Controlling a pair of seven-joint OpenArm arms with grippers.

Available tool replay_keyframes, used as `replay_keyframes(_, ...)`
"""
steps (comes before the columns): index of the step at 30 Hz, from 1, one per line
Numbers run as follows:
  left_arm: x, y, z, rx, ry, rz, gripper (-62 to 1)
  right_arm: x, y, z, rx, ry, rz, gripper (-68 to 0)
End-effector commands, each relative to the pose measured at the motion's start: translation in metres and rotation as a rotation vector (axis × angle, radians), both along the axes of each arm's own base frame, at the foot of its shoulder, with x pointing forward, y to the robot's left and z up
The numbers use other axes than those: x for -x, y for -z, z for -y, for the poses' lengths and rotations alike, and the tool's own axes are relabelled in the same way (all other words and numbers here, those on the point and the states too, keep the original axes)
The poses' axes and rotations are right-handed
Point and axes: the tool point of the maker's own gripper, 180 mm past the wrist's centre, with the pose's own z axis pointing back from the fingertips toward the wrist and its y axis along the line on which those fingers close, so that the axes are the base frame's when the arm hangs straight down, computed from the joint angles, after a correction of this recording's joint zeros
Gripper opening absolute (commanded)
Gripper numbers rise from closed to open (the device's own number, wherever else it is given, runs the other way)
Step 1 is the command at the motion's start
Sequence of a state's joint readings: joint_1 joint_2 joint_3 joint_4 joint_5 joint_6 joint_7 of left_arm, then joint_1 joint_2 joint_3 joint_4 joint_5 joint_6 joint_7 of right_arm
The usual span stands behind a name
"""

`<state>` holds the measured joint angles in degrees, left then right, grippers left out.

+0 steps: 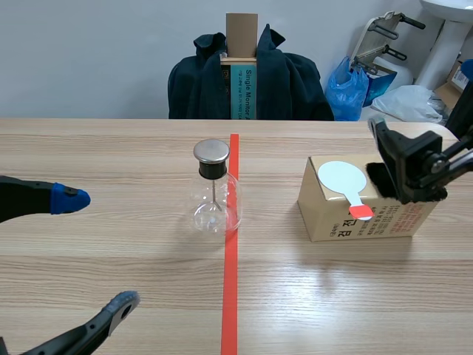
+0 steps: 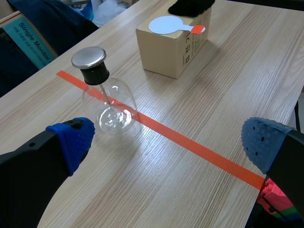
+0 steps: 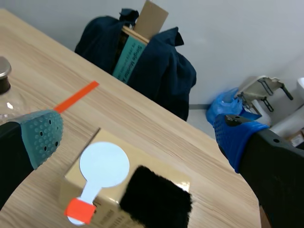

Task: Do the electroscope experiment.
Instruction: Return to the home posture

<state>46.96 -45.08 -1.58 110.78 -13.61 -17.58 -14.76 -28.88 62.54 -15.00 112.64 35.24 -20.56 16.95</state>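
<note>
The electroscope point(image 1: 214, 191) point(image 2: 102, 95) is a clear glass flask with a black stopper, a round metal cap and a thin rod inside; it stands on the red tape line mid-table. A pale blue round paddle with a red-tipped handle point(image 1: 346, 183) point(image 2: 168, 25) point(image 3: 100, 172) lies on top of a cardboard box point(image 1: 332, 218) point(image 3: 76, 183), beside a black fuzzy pad point(image 1: 380, 181) point(image 3: 156, 197) point(image 2: 191, 5). My left gripper point(image 1: 100, 248) point(image 2: 168, 142) is open, low at the left, with the flask ahead of it. Just above the box's right end hangs my right gripper point(image 1: 403, 166) point(image 3: 137, 135), open.
A chair draped with a dark jacket and holding a teal box point(image 1: 244, 92) point(image 3: 128, 54) stands behind the table's far edge. Blue and white bags point(image 1: 355, 89) lie on the floor at the back right. The red tape line point(image 1: 230, 296) runs down the table's middle.
</note>
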Motion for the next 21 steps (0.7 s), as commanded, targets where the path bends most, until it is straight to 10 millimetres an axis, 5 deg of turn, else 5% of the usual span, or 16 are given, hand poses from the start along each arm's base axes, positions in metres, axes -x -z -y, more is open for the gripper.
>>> replay_keyframes(1, -0.001, -0.007, 0.003, 0.032, -0.003, 0.014, 1.4, -0.004, -0.011, 0.000, -0.016, -0.009, 0.041, 0.4)
replay_keyframes(21, -0.003, -0.011, 0.003, 0.072, -0.025, -0.002, 1.4, 0.007, -0.004, -0.024, -0.030, -0.057, 0.073, 0.4)
